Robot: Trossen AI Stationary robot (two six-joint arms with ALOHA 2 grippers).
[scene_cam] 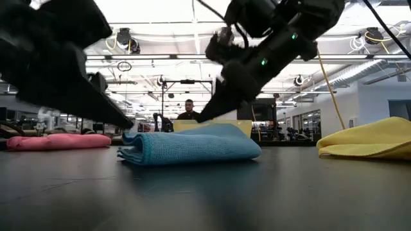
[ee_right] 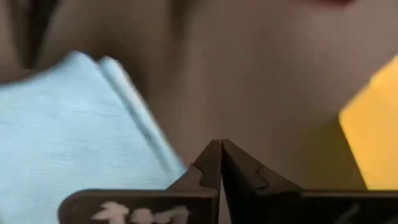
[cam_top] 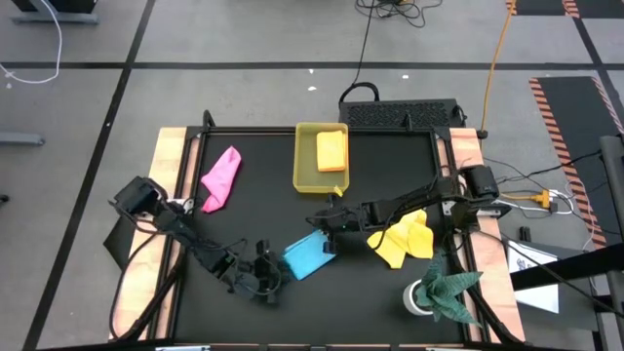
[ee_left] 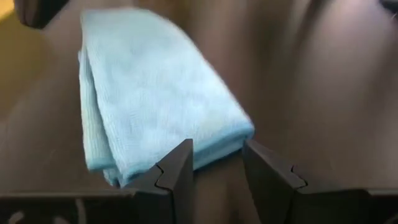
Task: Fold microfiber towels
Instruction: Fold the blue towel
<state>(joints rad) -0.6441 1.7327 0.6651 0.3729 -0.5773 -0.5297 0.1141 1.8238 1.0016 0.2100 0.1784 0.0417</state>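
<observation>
1. Reading the near edge of the table first: I see the green plant in a white pot at the near right corner, well apart from both grippers.
2. Left gripper sits low just beside the near-left end of the light blue towel; in its wrist view the fingers stand spread, with the towel's edge just in front of them and nothing pinched.
3. I note the light blue towel lies folded in layers, flat on the dark surface, near centre.
4. Right gripper is at the towel's far-right edge; its jaws are pressed together, tips meeting, and I see no cloth between them.
5. Yellow towel lies crumpled to the right of the blue one, under the right arm.
6. Pink towel lies loose at far left.
7. Farthest, the orange towel rests folded inside the yellow tray.
</observation>
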